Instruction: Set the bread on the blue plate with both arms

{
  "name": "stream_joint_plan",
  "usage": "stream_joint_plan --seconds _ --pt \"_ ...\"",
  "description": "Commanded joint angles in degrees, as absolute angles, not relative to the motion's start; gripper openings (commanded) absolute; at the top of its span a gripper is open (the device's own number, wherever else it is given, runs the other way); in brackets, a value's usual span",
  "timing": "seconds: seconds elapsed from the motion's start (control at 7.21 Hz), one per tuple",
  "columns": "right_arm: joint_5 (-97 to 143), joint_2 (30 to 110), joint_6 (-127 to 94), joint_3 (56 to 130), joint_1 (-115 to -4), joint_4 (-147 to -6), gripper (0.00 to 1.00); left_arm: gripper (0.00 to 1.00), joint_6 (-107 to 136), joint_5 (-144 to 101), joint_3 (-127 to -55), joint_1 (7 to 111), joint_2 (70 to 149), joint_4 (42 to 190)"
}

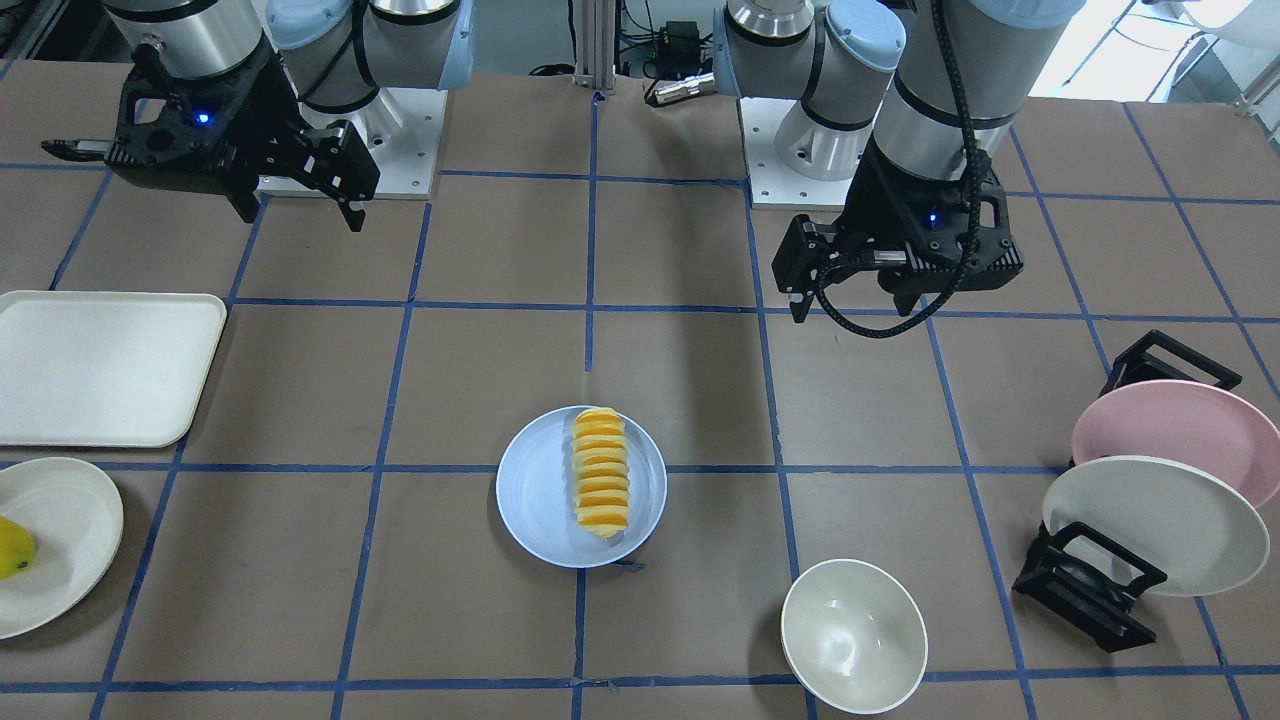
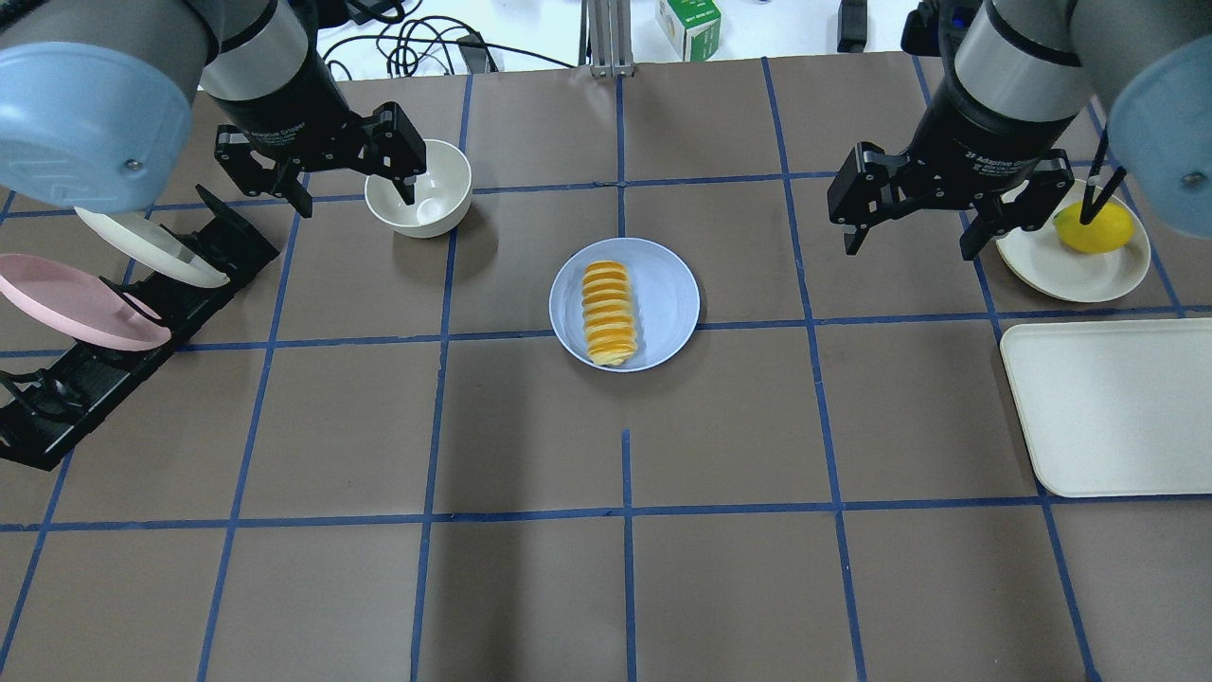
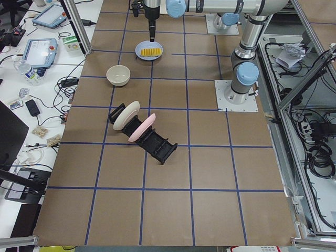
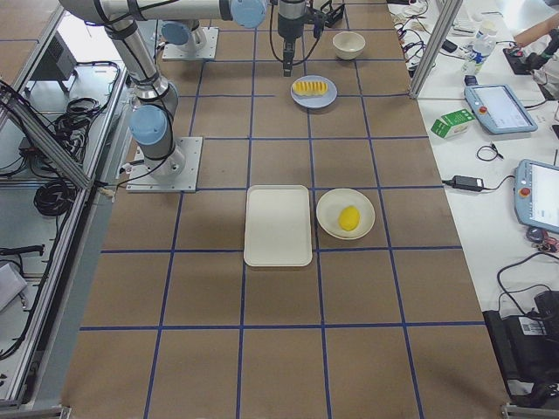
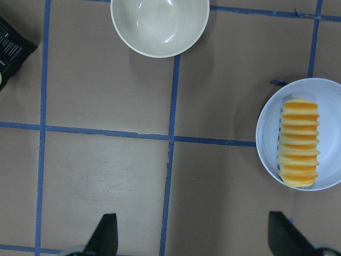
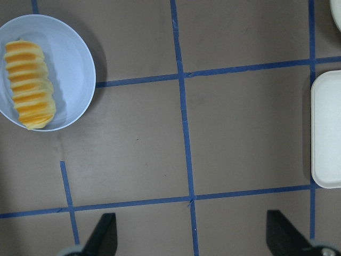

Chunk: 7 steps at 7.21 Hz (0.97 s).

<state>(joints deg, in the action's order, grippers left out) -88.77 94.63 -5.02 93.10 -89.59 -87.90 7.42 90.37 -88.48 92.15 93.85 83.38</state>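
Bread (image 2: 608,313) sits on plate (image 2: 668,292), looks done; left pincer (image 2: 357,201) at 10 o'clock, right pincer (image 2: 909,251) at 2, both spread, empty.

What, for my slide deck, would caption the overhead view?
Bread rests on the blue plate; left gripper and right gripper hover open, empty, either side.

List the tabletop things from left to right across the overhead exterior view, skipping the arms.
black dish rack → white bowl → blue plate carrying the bread → off-white plate holding a yellow fruit. The tray overlaps that last plate's span, so it is left unplaced.
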Motion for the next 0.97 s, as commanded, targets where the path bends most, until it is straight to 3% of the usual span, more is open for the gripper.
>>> stream_joint_plan --seconds 0.0,0.83 --pt "-88.51 94.83 -5.10 92.73 -89.65 -87.63 1.00 1.00 7.38 90.53 -88.77 92.20 93.52 83.41" --pt "-88.51 95.19 -5.10 93.34 -89.65 -87.54 1.00 1.00 7.47 90.35 -88.95 92.20 93.43 83.32"
